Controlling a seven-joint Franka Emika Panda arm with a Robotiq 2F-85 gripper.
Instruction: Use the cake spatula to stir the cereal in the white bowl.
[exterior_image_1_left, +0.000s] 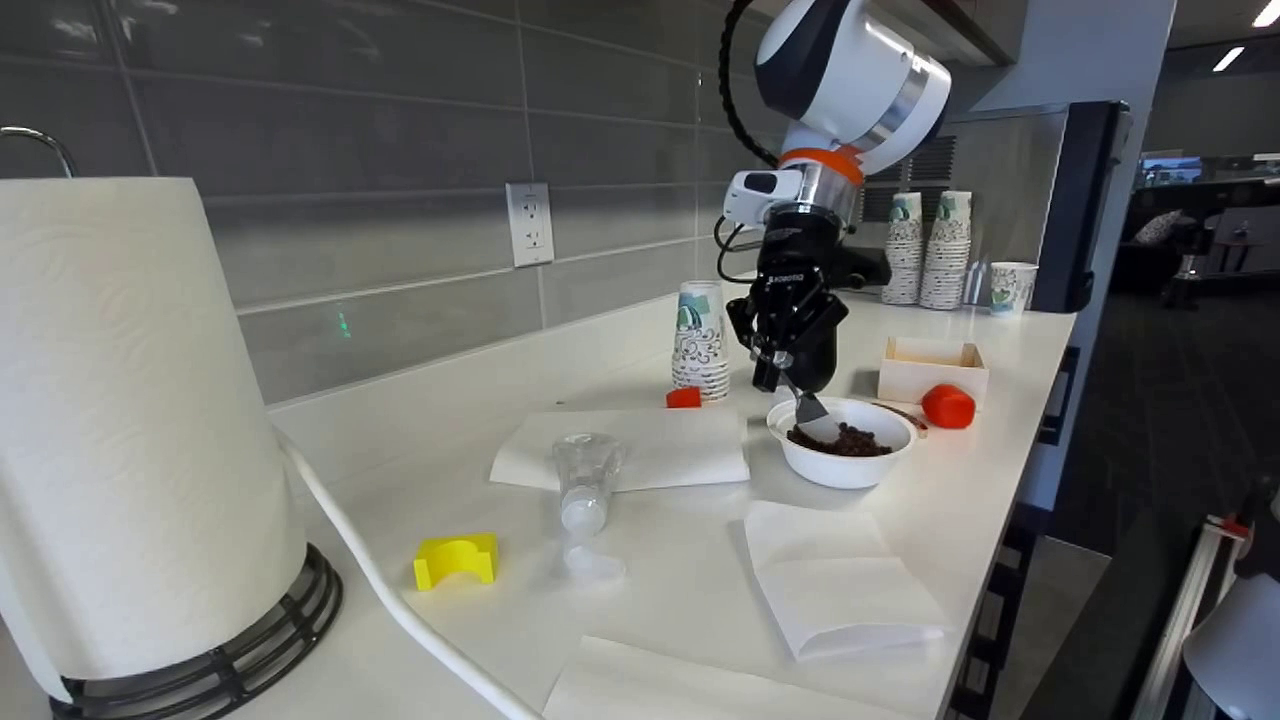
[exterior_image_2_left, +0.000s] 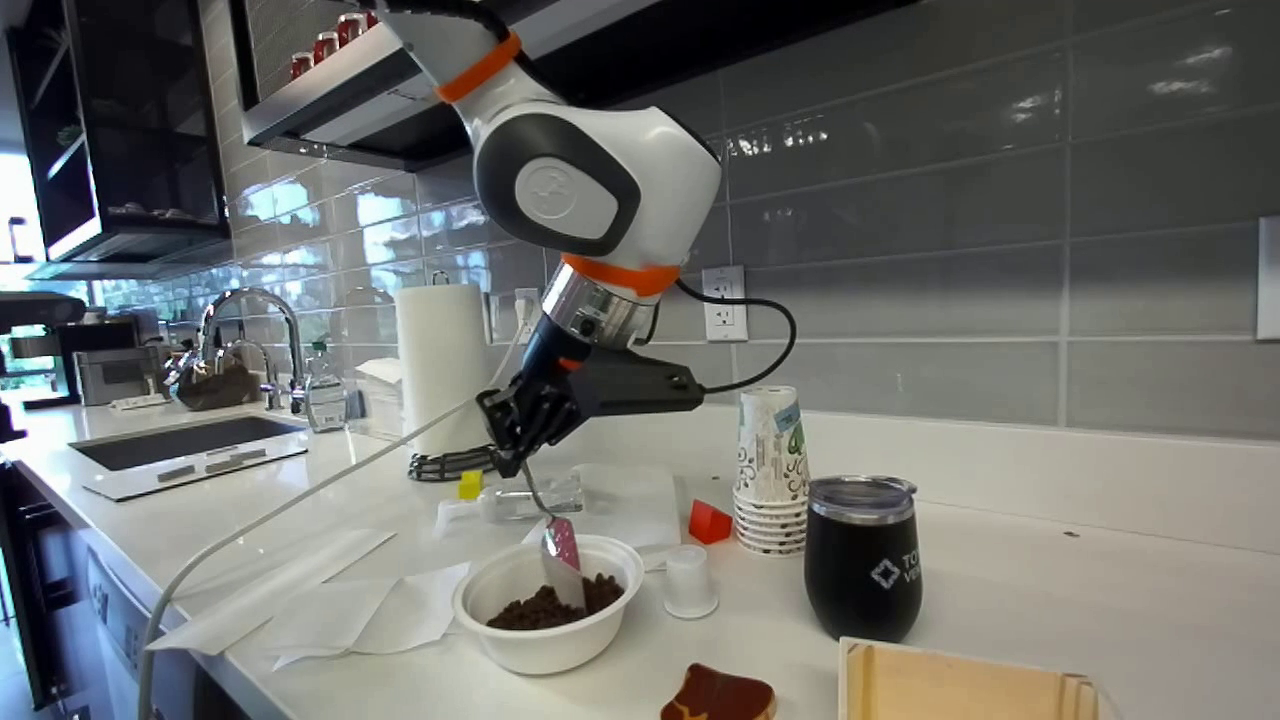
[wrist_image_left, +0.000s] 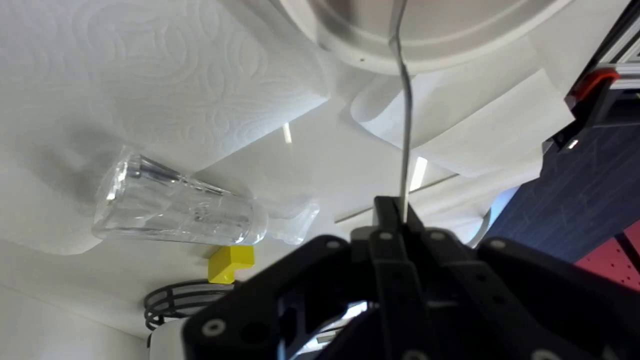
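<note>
The white bowl (exterior_image_1_left: 845, 472) stands on the counter with the dark brown cereal (exterior_image_1_left: 852, 440) in it; both also show in an exterior view, the bowl (exterior_image_2_left: 545, 655) and the cereal (exterior_image_2_left: 540, 610). My gripper (exterior_image_1_left: 783, 362) is above the bowl, pointing down, shut on the handle of the cake spatula (exterior_image_1_left: 812, 408). The spatula (exterior_image_2_left: 562, 545) hangs steeply, its flat blade inside the bowl and its tip in the cereal. In the wrist view the thin handle (wrist_image_left: 406, 120) runs from the fingertips (wrist_image_left: 397, 210) over the bowl's rim (wrist_image_left: 370, 59); the cereal and blade tip are out of view there.
A paper cup stack (exterior_image_2_left: 772, 470), a black cup (exterior_image_2_left: 862, 565), a small white cup (exterior_image_2_left: 689, 580) and a red block (exterior_image_2_left: 710, 522) stand near the bowl. A clear bottle (exterior_image_1_left: 587, 475) lies on paper towel. A wooden box (exterior_image_1_left: 932, 372) and red round thing (exterior_image_1_left: 947, 406) stand beyond the bowl.
</note>
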